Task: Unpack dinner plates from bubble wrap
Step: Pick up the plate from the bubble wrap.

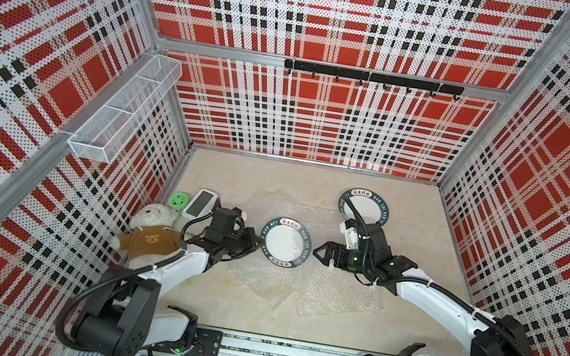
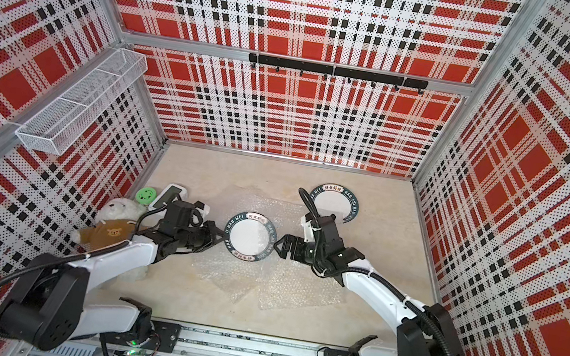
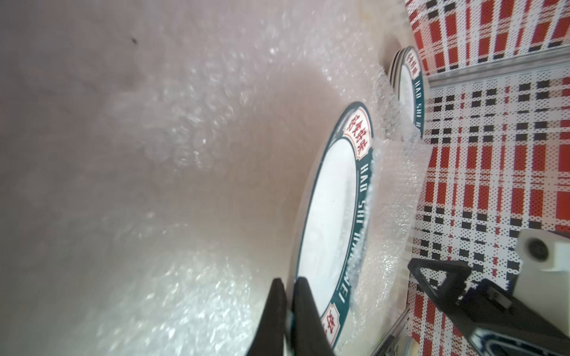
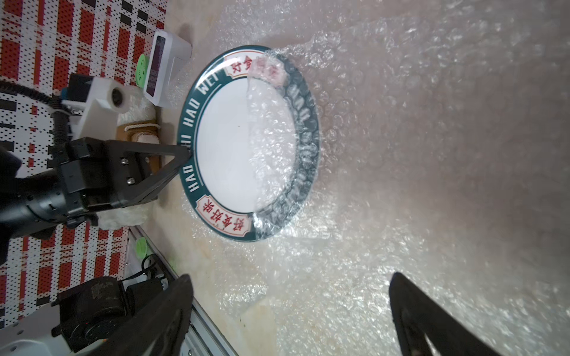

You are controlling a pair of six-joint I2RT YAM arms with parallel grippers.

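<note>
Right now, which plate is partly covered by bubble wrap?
The middle plate, whose rim the left pincer grips: bubble wrap lies over its half away from that pincer. The back plate shows no wrap on it.

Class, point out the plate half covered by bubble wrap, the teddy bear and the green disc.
half-covered plate (image 4: 225, 145): right wrist view, bare white centre.
teddy bear (image 1: 149, 240): in a top view, brown jumper.
green disc (image 1: 178, 201): in a top view, middle.

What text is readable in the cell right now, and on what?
"HAO SHI HAO WEI": white letters on the middle plate's dark band; partly visible on the far plate too.
"好食好味": red characters in cream panels on both plates.
Too small to read: white device screen, green disc marks.
</note>
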